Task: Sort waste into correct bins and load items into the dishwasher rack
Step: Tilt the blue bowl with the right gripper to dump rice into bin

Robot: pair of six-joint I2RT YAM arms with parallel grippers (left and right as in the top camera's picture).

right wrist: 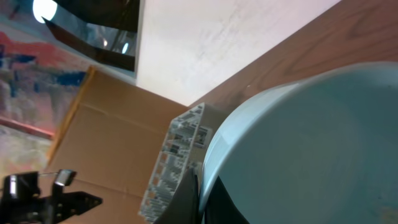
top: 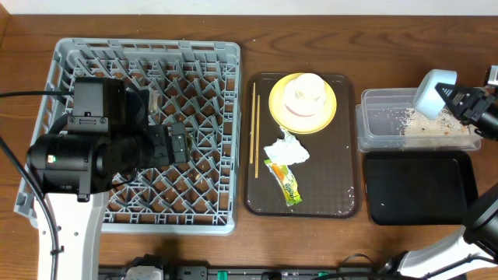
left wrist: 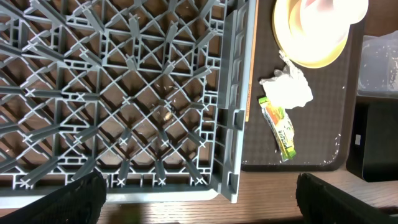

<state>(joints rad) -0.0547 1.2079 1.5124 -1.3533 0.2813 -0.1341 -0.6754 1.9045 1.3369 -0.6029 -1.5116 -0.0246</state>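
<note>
My right gripper is shut on the rim of the light blue bowl, holding it tilted above the clear tub, which has rice-like scraps in it. In the right wrist view the bowl takes up much of the right half of the frame, with the fingers pinching its rim. My left gripper hovers open and empty over the grey rack. The yellow plate carries a white bowl. The napkin, wrapper and chopsticks lie on the brown tray.
The black tub sits in front of the clear tub. The brown tray lies between the rack and the tubs. The left wrist view shows the rack's corner, the napkin and the wrapper.
</note>
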